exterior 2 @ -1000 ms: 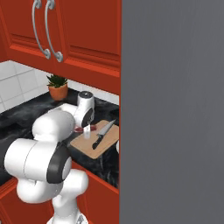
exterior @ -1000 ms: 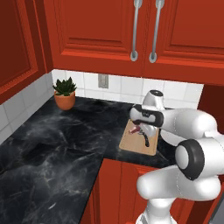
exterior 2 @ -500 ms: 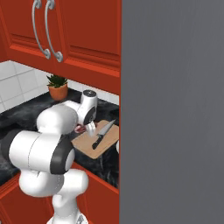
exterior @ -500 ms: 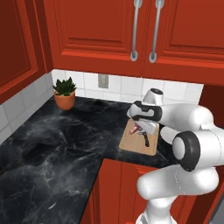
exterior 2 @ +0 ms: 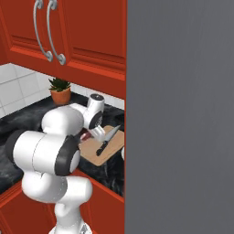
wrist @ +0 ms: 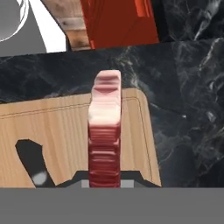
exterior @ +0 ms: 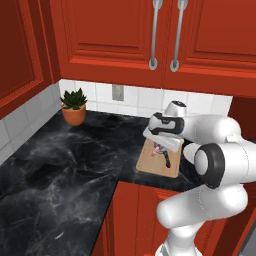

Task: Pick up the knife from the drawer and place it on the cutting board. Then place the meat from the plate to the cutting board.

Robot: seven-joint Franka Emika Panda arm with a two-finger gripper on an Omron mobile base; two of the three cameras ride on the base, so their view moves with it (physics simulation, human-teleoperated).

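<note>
My gripper is shut on the meat, a reddish-pink slab with whitish streaks that stands upright between the fingers. It hangs just above the end of the tan cutting board. The knife lies on the board, blade toward the wall, and its black handle shows left of the meat. From the left base view the gripper hovers over the board with the meat under it. The red cabinet front shows beyond the board's edge. A white sliver beside the board may be the plate.
Black marble counter runs left and around the corner. A potted plant stands at the back by the tiled wall. Red upper cabinets with long handles hang overhead. A grey panel blocks the right half of the right base view.
The hand has shifted a little over the board with the meat still in its grip, and the arm's elbow has swung. The knife and board have not moved.
</note>
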